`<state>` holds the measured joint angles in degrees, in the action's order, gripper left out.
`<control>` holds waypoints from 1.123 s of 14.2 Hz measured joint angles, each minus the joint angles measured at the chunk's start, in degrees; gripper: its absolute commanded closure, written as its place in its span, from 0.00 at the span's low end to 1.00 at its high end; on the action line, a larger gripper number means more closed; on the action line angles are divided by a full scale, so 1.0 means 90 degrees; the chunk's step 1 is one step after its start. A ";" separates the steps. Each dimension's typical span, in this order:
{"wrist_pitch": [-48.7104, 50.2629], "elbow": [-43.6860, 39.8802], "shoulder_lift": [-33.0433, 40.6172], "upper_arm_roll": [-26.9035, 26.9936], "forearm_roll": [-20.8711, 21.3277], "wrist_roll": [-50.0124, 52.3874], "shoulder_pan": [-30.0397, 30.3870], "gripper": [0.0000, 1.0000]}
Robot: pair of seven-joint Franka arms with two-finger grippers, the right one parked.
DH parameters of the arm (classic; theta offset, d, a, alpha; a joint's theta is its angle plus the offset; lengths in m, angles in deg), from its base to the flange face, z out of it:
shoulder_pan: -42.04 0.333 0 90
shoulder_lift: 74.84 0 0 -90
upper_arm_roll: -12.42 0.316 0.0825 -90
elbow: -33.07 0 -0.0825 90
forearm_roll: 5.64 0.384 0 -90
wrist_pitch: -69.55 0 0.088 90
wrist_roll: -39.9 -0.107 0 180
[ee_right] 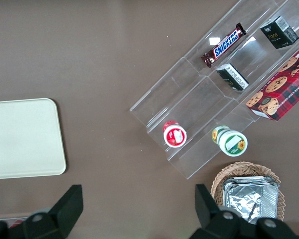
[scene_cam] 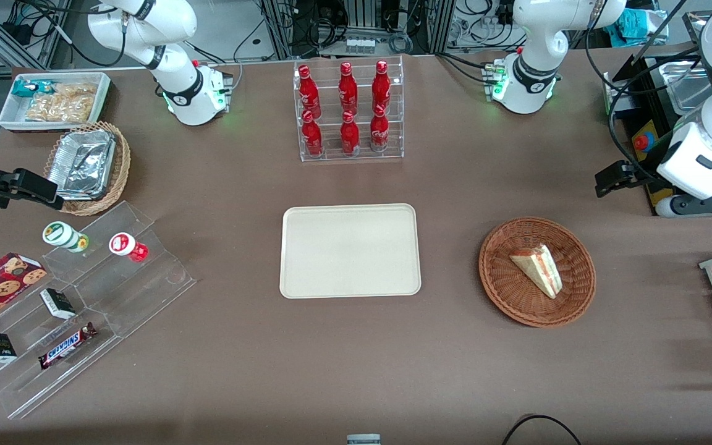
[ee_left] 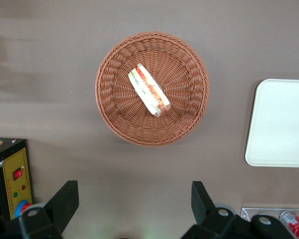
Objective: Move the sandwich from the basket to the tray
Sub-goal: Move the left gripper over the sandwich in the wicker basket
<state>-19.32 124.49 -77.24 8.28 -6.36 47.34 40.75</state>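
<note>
Right now your sandwich [scene_cam: 538,269] lies in the basket [scene_cam: 504,290], at the right of the front frame, cut edge with its red and green layers facing up. That basket sits on the brown table [scene_cam: 238,371], well apart from the tray [scene_cam: 350,250], which sits bare at the frame's centre. Your gripper [ee_left: 134,209] hangs high above the table with its fingers [ee_left: 65,201] spread wide, gripping nothing; in the wrist view you look straight down on the basket and sandwich [ee_left: 148,89], with a corner of the tray [ee_left: 279,124] showing too. A rack of red bottles [scene_cam: 348,108] stands at the front frame's upper middle, farther from the camera than the tray.
</note>
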 measured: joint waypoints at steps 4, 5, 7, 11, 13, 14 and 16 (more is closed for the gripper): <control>0.0048 0.0140 -0.0033 -0.0021 0.0000 -0.0063 -0.0011 0.00; 0.0025 0.0258 -0.0050 -0.0019 0.0001 -0.0063 -0.0010 0.00; -0.0315 0.0656 -0.0079 -0.0005 0.0002 -0.0063 -0.0009 0.00; -0.1737 0.1866 -0.0079 0.0007 0.0007 -0.0067 -0.0007 0.00; -0.2426 0.2410 -0.0078 0.0013 0.0007 -0.0067 -0.0006 0.00; -0.2758 0.2648 -0.0075 0.0019 0.0007 -0.0047 -0.0006 0.00; -0.3453 0.3140 -0.0056 0.0022 0.0006 0.0334 -0.0004 0.00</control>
<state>-50.40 152.76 -77.74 8.48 -6.31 50.34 40.71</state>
